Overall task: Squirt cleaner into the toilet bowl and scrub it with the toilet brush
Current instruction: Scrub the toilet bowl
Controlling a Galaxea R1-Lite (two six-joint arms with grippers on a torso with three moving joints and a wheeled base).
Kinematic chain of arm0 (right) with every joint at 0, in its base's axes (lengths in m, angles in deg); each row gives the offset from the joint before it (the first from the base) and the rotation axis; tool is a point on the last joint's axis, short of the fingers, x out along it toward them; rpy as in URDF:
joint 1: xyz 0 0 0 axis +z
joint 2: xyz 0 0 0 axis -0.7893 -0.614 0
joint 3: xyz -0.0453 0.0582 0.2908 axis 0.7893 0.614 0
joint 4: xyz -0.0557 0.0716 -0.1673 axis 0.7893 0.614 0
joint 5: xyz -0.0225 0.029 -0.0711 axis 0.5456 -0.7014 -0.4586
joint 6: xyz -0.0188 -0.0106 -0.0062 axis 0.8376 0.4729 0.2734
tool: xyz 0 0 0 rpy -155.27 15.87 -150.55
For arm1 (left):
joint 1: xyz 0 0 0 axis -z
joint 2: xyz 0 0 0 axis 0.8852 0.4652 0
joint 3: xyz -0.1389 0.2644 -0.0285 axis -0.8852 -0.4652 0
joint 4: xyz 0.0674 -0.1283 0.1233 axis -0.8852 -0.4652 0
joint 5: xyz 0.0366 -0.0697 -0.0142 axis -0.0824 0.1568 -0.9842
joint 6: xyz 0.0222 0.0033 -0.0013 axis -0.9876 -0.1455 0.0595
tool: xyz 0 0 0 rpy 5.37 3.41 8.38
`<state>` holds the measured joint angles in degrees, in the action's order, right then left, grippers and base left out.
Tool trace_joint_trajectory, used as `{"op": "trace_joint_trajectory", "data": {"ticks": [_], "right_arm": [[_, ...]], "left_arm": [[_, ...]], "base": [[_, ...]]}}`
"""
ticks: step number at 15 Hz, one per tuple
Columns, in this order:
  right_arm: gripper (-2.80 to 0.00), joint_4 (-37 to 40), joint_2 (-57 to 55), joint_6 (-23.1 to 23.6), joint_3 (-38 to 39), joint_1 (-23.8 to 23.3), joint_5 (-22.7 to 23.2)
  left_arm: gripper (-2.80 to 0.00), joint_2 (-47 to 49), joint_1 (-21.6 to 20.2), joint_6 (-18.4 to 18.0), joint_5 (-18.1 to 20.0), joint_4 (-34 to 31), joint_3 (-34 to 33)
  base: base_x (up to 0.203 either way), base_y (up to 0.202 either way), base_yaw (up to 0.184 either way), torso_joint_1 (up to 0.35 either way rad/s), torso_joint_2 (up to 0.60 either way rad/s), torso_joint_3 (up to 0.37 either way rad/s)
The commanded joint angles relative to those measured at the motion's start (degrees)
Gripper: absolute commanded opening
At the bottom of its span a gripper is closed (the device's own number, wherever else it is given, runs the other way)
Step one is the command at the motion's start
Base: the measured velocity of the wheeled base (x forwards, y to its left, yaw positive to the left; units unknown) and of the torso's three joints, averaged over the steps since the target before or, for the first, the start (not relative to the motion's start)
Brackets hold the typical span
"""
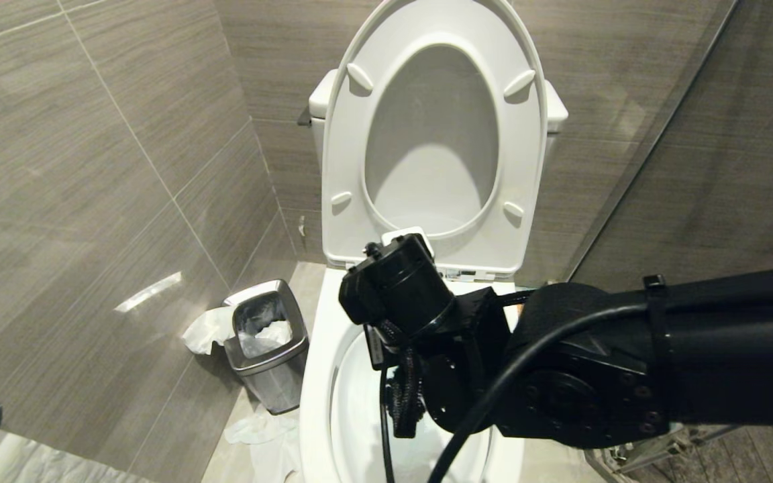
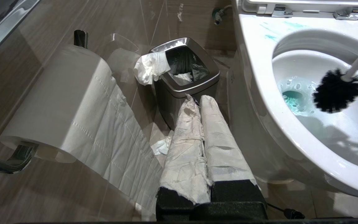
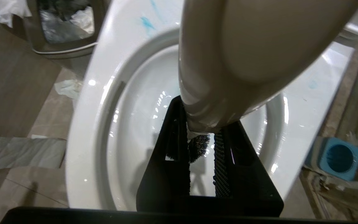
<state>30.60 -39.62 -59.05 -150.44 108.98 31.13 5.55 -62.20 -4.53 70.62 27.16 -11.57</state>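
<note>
Toilet bowl [image 1: 323,376] fills the lower centre of the head view, seat and lid [image 1: 435,134] raised upright against the tank at 12 o'clock. Grey tiled walls on both sides; floor tiled to match.

Right arm [image 1: 661,362] reaches in from 3 o'clock, its wrist over the bowl and hiding most of the basin. Right claw [image 3: 202,146] is clenched on the toilet brush [image 2: 337,90], the pale handle running up between the black fingers [image 3: 166,155] in the right wrist view. In the left wrist view the handle slants down into the bowl; the black bristle head hangs inside the basin, just beside the water, not clearly touching the ceramic.

Cleaner [image 2: 292,96] shows as turquoise-tinted water with bubbles at the drain, and as thin blue smears on the rim near the hinges.

Left claw [image 2: 202,137] sits low beside the bowl, pointing toward the steel waste bin [image 2: 185,81]; its two fingers are wrapped in white paper, pressed together, gripping nothing.

Waste bin stands on the floor at 9 o'clock of the bowl, black liner inside, crumpled tissue [image 2: 151,67] draped over its edge. Toilet paper roll [image 2: 61,102] on a wall holder, a long tail trailing down. Blue brush holder [image 3: 337,158] on the floor at 3 o'clock of the bowl.
</note>
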Motion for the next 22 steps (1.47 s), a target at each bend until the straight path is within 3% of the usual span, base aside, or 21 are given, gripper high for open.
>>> {"op": "trace_joint_trajectory", "data": {"ticks": [1, 4, 9, 14, 18, 22], "right_arm": [[-2.80, 0.56, 4.80, -0.08, 2.91, -3.27, -0.27], [-2.80, 1.47, 2.80, 0.26, 0.24, -7.75, -0.49], [-2.80, 1.57, -8.15, 0.98, -13.96, -10.87, 0.25], [-2.80, 4.78, -16.80, 1.02, -25.56, -3.83, 0.71], [-2.80, 7.95, -13.09, 0.08, -21.80, -0.73, 0.69], [-2.80, 8.67, -1.63, -0.25, -6.42, -0.15, 0.78]], "left_arm": [[-2.80, -0.01, 0.01, 0.00, 0.02, -0.01, 0.00], [-2.80, -0.01, 0.01, 0.00, 0.02, -0.01, 0.00], [-2.80, -0.01, -0.03, 0.00, 0.02, -0.01, 0.00], [-2.80, -0.01, -0.06, 0.00, 0.02, -0.01, 0.00], [-2.80, -0.01, 0.01, 0.00, 0.02, -0.01, 0.00], [-2.80, -0.01, 0.01, 0.00, 0.02, -0.01, 0.00]], "base": [[0.000, 0.000, 0.000, 0.000, 0.00, 0.000], [0.000, 0.000, 0.000, 0.000, 0.00, 0.000], [0.000, 0.000, 0.000, 0.000, 0.00, 0.000], [0.000, 0.000, 0.000, 0.000, 0.00, 0.000], [0.000, 0.000, 0.000, 0.000, 0.00, 0.000], [0.000, 0.000, 0.000, 0.000, 0.00, 0.000]]}}
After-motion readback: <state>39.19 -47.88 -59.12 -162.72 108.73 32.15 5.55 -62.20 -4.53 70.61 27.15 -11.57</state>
